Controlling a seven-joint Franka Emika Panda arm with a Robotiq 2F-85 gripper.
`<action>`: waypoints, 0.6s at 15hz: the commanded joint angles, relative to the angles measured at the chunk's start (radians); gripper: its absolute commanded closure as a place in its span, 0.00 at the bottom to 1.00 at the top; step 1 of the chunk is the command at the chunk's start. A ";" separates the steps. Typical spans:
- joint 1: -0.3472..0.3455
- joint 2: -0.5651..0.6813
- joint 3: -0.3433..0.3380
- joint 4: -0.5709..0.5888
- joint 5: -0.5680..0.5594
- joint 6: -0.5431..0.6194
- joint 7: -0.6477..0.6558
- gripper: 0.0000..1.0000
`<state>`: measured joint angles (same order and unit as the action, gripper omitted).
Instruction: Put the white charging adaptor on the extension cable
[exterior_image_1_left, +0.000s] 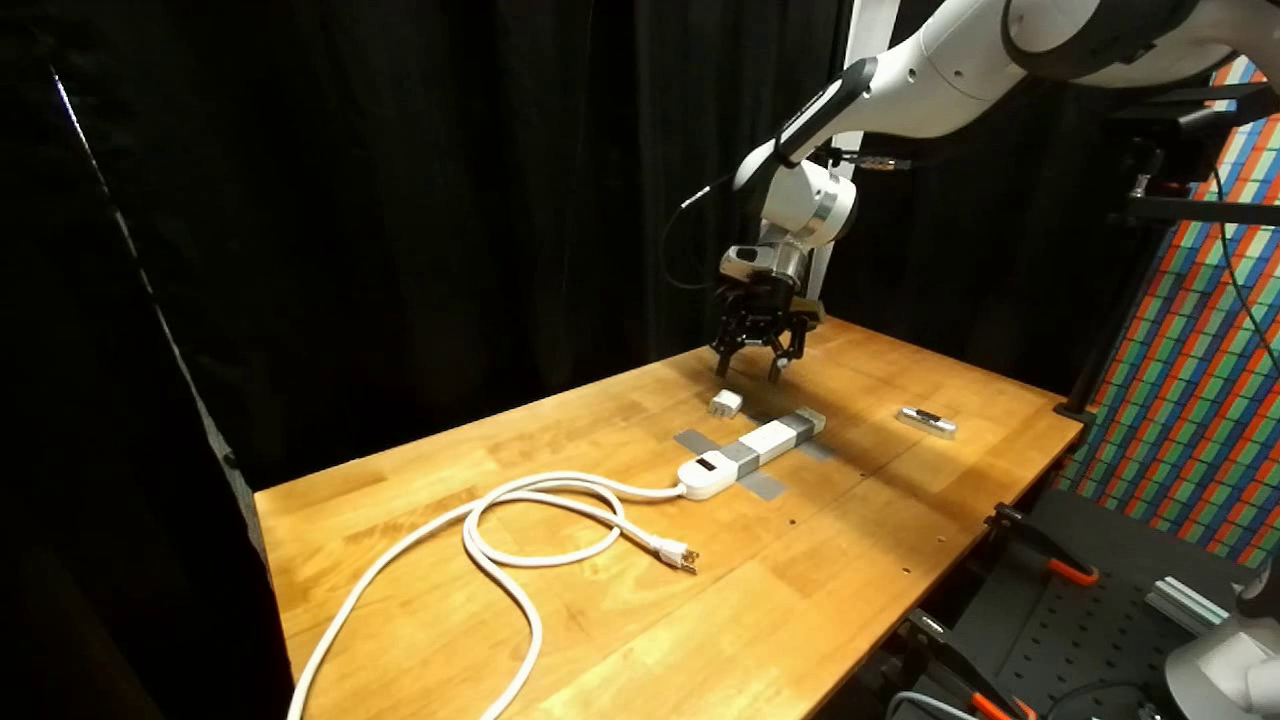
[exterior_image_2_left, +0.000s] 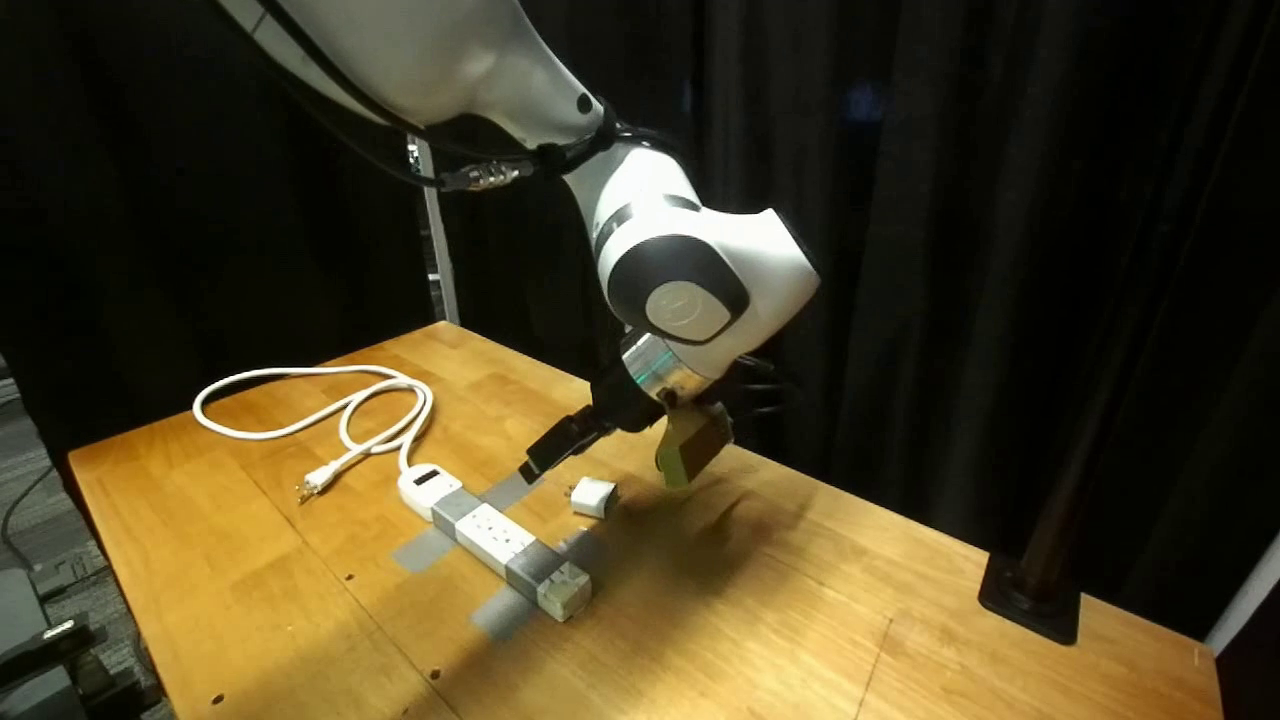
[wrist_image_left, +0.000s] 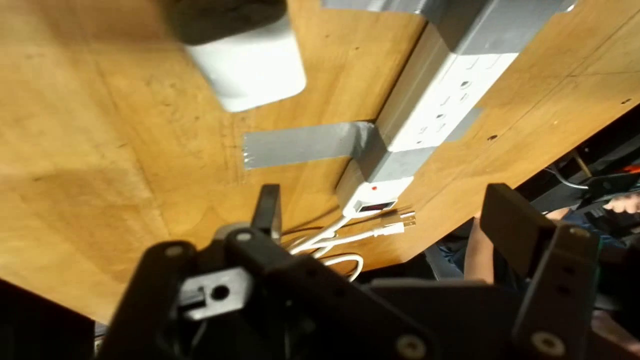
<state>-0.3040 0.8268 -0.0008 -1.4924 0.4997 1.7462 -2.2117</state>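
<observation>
1. In an exterior view, at the left of the wooden surface (exterior_image_1_left: 700, 640), looping over itself: a thick white cord (exterior_image_1_left: 545, 562). Likely springy; best left alone. Round and smooth, ending nearer the middle in a metal-pronged white plug (exterior_image_1_left: 670, 550).

2. Right of the loop and farther back, loose on the surface: the white adaptor (exterior_image_1_left: 726, 403). Placed just beside the far side of the power strip (exterior_image_1_left: 768, 440), not touching. Should handle as light, rigid and a little slippery, sturdy enough for a firm pinch. Best taken by two opposite flat sides, keeping clear of the pin end, hard to make out. Blocky with rounded corners, smooth and glossy in the wrist view, dark at one end, perhaps from shadow.

3. Hanging in the air close by, with jaws wide apart and nothing between them. Black, with flat-faced fingertips (exterior_image_1_left: 775, 372) clear of the adaptor.

4. Farther right, strapped down with shiny grey tape (exterior_image_1_left: 762, 486): the power strip. Probably firm enough to take a push from above. Long, hard and box-shaped, with a rounded switch end and slotted sockets (wrist_image_left: 445, 107) facing up.

5. To the right, well apart: a small bar (exterior_image_1_left: 927, 421), pale below and dark on top. Too small to tell metal from plastic.
</observation>
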 joint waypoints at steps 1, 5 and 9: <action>-0.044 0.035 0.044 0.104 0.008 -0.056 0.013 0.00; -0.041 0.015 0.042 0.063 -0.011 -0.021 0.008 0.00; -0.042 0.018 0.043 0.063 -0.011 -0.025 0.008 0.00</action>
<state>-0.3331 0.8419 0.0273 -1.4340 0.5003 1.7219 -2.2095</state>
